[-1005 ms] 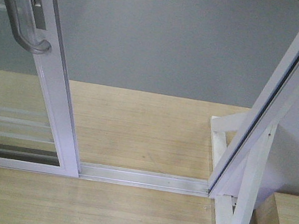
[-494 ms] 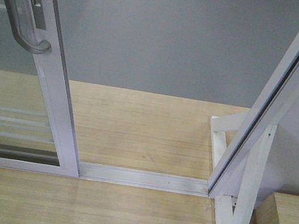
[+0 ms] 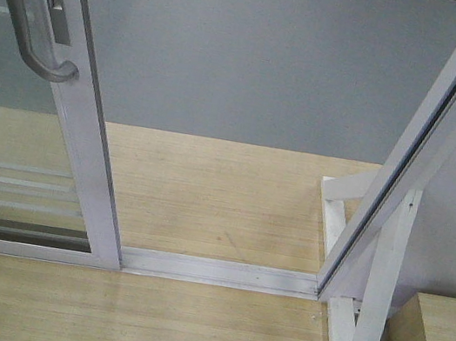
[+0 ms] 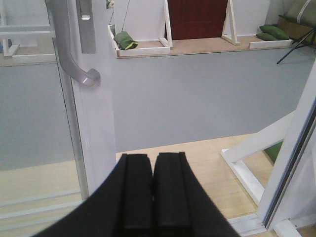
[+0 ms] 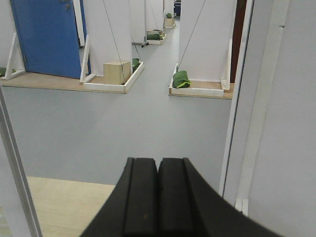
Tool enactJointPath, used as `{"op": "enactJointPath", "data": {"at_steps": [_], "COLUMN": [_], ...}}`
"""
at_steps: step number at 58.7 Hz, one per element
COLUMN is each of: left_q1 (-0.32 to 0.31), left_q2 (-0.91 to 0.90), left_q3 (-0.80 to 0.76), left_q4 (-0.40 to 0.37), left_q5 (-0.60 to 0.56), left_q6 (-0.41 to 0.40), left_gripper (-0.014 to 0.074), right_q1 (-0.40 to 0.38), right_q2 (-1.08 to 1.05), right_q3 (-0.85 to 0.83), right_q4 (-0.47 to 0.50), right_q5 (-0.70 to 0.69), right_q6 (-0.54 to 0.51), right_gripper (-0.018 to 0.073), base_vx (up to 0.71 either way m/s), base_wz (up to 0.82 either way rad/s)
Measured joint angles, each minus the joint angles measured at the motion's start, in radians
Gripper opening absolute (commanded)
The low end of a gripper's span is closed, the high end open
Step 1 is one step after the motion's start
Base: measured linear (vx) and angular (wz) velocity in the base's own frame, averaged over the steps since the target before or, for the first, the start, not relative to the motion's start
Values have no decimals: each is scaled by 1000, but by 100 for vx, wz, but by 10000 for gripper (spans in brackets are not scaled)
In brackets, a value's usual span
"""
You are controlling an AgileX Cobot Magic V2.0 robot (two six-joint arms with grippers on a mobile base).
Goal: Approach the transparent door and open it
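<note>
White-framed clear glass sliding door [image 3: 81, 153] slid left; doorway unobstructed; white brace frame [image 3: 370, 319] right. Left gripper [image 4: 153, 195] and right gripper [image 5: 158, 197] closed, empty.

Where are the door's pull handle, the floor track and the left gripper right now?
pull handle [image 3: 25, 20], front-facing view, on its grey curved bar.
floor track [image 3: 219, 271], front-facing view, mid-rail in the opening.
left gripper [image 4: 153, 197], left wrist view, between the closed black fingertips.
</note>
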Motion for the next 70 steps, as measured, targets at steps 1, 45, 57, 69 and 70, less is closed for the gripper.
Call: {"op": "enactJointPath", "data": {"at_steps": [1,45,57,69,70], "left_q1": [0,0,0,0,0], "left_q2": [0,0,0,0,0], "left_q3": [0,2,2,2,2], "left_q4": [0,0,0,0,0], "left_q5": [0,0,0,0,0], "left_q6": [0,0,0,0,0], "left_gripper": [-6,-6,-6,-6,-6], "right_q1": [0,0,0,0,0], "right_q2": [0,-52,-52,-52,-52], "right_q3": [0,327,327,327,327], "right_q4": [0,-105,-106,-106,-106], "right_q5": [0,-320,-321,-321,-321], "right_q6": [0,157,159,159,159], "right_gripper": [-2,-2,-2,-2,-2], "base_vx": [0,0,0,0,0], "base_wz": [0,0,0,0,0]}}
